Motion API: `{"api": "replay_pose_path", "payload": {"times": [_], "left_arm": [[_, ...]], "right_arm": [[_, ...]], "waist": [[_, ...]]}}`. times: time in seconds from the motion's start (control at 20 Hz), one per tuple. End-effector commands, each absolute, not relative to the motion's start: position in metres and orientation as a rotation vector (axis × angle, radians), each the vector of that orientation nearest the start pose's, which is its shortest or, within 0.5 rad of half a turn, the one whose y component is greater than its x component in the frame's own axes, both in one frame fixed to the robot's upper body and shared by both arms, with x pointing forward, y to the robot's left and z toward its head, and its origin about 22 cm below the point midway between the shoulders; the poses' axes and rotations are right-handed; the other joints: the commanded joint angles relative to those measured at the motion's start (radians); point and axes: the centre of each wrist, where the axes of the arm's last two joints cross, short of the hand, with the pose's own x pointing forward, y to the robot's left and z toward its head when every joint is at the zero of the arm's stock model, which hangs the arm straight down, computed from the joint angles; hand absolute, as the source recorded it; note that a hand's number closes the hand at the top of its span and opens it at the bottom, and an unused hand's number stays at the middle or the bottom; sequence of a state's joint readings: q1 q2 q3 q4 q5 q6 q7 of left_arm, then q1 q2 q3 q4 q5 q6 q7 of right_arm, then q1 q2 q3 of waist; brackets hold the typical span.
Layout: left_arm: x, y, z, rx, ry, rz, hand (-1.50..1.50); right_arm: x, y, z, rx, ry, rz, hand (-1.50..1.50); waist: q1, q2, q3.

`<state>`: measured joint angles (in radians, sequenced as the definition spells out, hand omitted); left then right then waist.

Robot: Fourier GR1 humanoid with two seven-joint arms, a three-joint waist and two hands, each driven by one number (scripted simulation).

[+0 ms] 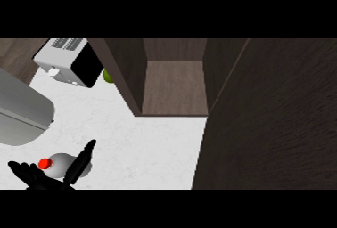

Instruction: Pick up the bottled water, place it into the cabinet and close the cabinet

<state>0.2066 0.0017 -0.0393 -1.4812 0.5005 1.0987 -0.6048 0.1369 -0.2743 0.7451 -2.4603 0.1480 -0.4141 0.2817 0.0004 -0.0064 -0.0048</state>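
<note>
We find the bottled water [63, 161] on the white counter [145, 142], well to the left of the cabinet [172, 84] and nearer to us than its front edge. It stands upright, though seen from above it looks tilted, its red cap [45, 163] turned away from the cabinet. It rests on the counter and is not yet raised.

The left hand [46, 180] is set around the bottle. Its thumb [82, 158] lies across the side facing the cabinet, and its fingers [23, 171] stand on the far side beside the cap. We judge this to be preparation for a pinch across the body, the hand still open, aimed there because the bottle is widest at that point. The right hand shows nowhere.

The cabinet interior is bare wood, so it can take the bottle. Its door [276, 124] stands swung wide on the cabinet's right, which keeps the opening free on the side from which the bottle must come.

A toaster [66, 62] sits left of the cabinet and further back. A small green object [107, 75] lies close against the cabinet's left wall. A large grey vessel [20, 111] stands further left again.

Our assessment: the pick-up is in hand; placing and closing are not yet done. The carry towards the cabinet must clear its left wall, and the closing will need a reach across to the door
</note>
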Motion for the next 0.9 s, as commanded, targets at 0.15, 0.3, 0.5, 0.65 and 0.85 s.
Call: {"api": "replay_pose_path", "payload": {"times": [0.15,0.3,0.5,0.65,0.85], "left_arm": [[0.172,0.249,-0.105,0.951,-1.435,0.970,-1.50],[0.171,0.239,-0.120,0.935,-1.474,0.971,-1.50],[0.169,0.235,-0.124,0.908,-1.530,1.007,-1.50],[0.171,0.220,-0.134,0.870,-1.551,1.024,1.50],[0.179,0.228,-0.128,0.859,-1.577,1.024,1.50]], "right_arm": [[0.084,-0.161,0.178,0.269,-1.995,0.203,-1.50],[0.086,-0.161,0.178,0.260,-1.982,0.188,-1.50],[0.083,-0.153,0.166,0.248,-1.975,0.201,-1.50],[0.083,-0.155,0.171,0.263,-1.975,0.198,-1.50],[0.082,-0.162,0.182,0.241,-1.984,0.178,-1.50]], "waist": [[-0.007,0.001,0.000],[-0.007,0.003,0.001],[-0.009,0.002,0.003],[-0.011,0.003,0.002],[-0.008,0.004,0.004]]}}
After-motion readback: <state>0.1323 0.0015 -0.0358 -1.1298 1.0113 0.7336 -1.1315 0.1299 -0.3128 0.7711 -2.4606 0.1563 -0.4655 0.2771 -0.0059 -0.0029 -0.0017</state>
